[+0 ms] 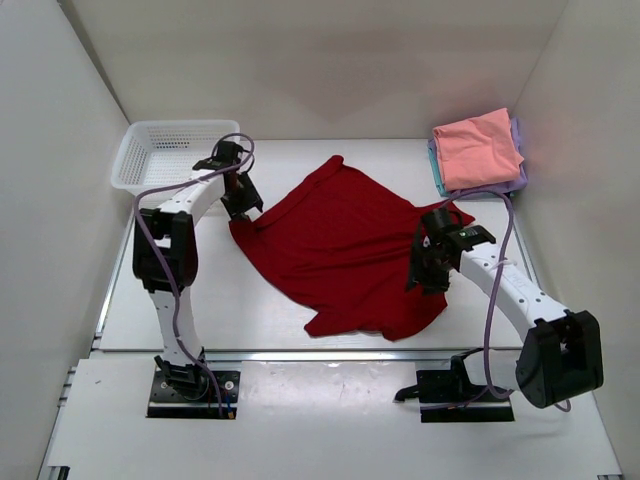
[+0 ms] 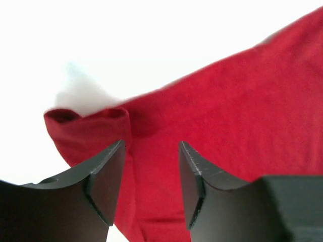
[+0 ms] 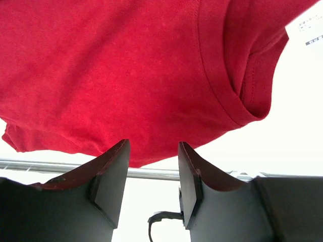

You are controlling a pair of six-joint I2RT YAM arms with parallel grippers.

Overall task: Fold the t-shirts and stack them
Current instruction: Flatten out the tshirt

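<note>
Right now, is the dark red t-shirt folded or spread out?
Spread out: the dark red t-shirt lies loose and rumpled across the table, sleeves sticking out, unlike the folded shirts stacked far right.

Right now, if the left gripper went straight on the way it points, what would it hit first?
The dark red t-shirt: its cloth lies straight ahead of the left gripper, whose jaws stand apart. Depth is unclear, so the tips may already be touching it.

Left gripper (image 2: 151, 151) jaws apart; right gripper (image 3: 151, 151) jaws apart.
</note>
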